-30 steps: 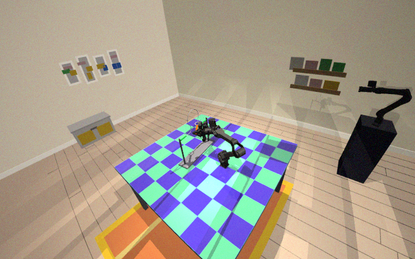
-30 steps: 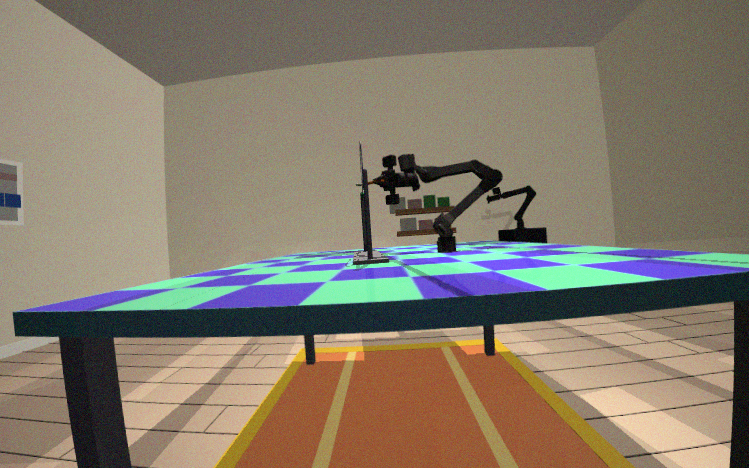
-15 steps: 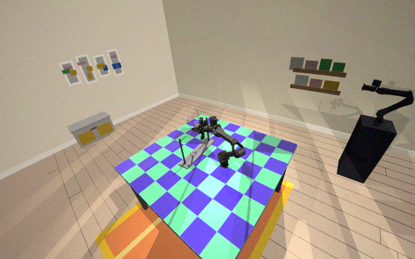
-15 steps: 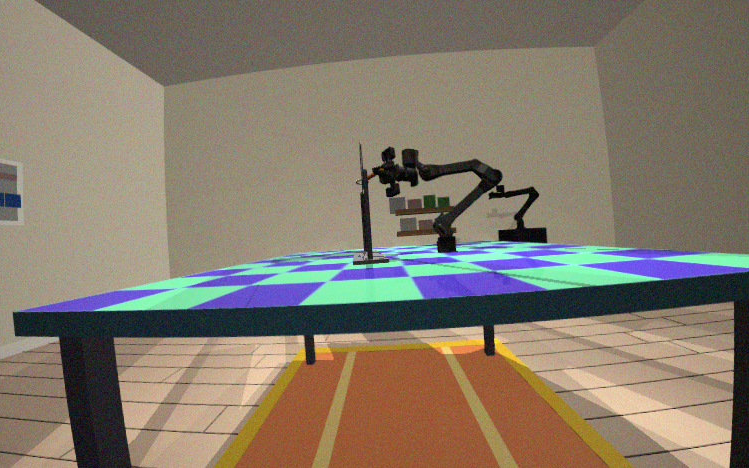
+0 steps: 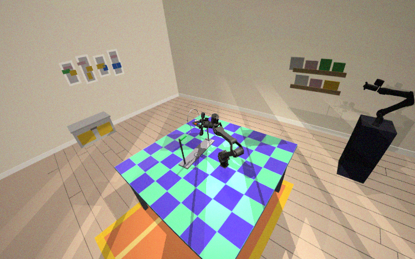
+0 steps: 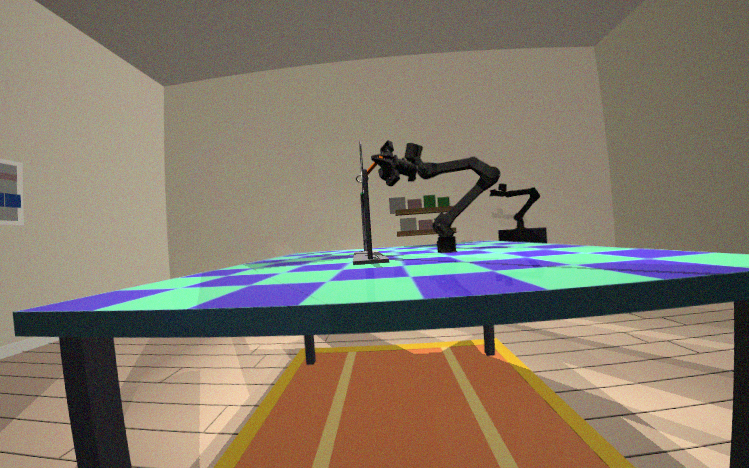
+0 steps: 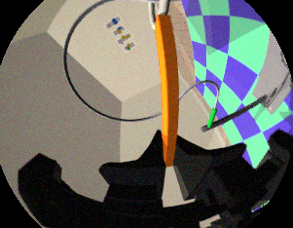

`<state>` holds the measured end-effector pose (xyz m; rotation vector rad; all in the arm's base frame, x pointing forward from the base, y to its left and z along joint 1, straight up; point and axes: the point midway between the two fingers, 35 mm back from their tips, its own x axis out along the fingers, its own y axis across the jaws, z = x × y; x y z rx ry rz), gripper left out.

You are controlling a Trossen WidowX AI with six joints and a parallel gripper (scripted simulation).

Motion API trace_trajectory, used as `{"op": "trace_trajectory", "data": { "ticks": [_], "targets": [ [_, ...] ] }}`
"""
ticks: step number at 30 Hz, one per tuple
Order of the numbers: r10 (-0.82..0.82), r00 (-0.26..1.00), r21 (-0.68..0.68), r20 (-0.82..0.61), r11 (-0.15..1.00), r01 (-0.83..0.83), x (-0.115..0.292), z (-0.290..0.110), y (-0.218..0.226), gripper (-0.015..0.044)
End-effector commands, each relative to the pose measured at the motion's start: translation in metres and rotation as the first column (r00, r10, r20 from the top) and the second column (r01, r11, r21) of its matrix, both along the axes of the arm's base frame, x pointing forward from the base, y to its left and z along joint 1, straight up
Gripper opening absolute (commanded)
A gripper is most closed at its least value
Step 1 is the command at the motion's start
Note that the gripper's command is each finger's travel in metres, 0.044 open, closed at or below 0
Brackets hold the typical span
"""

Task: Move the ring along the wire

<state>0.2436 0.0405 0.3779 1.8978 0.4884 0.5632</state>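
Observation:
My gripper (image 5: 198, 124) (image 6: 378, 158) (image 7: 162, 133) is shut on the orange handle (image 5: 195, 123) (image 6: 371, 167) (image 7: 168, 88). The ring (image 6: 358, 178) is at the handle's far end, beside the wire; the top edge of the wrist view cuts it off, and I cannot tell how the wire passes through it. The thin grey wire (image 5: 188, 119) (image 6: 360, 152) (image 7: 65, 58) rises in a big arch and dips to a green part (image 5: 183, 138) (image 7: 211, 118) at the nearer post (image 5: 182, 151) (image 7: 238, 113). The farther post (image 5: 208, 133) stands behind; its green part is hidden.
Both posts stand on a grey base plate (image 5: 190, 159) on the checkered table (image 5: 216, 244). The arch of wire stands close in front of my fingers. A second arm (image 5: 395, 93) stands on a black pedestal (image 5: 363, 151) away from the table.

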Motion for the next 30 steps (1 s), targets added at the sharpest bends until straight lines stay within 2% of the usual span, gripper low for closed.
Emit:
{"op": "trace_trajectory", "data": {
  "ticks": [1, 13, 21, 30],
  "targets": [
    [0.006, 1.0, 0.058, -0.007, 0.998, -0.006, 0.001, 0.011, -0.005, -0.015],
    [0.012, 1.0, 0.118, -0.021, 0.993, -0.01, 0.002, 0.028, -0.016, -0.015],
    [0.014, 1.0, 0.086, -0.02, 0.996, -0.012, 0.002, 0.03, -0.017, -0.015],
    [0.014, 1.0, -0.023, -0.014, 1.0, -0.014, 0.002, 0.028, -0.017, -0.015]
  ]
}}
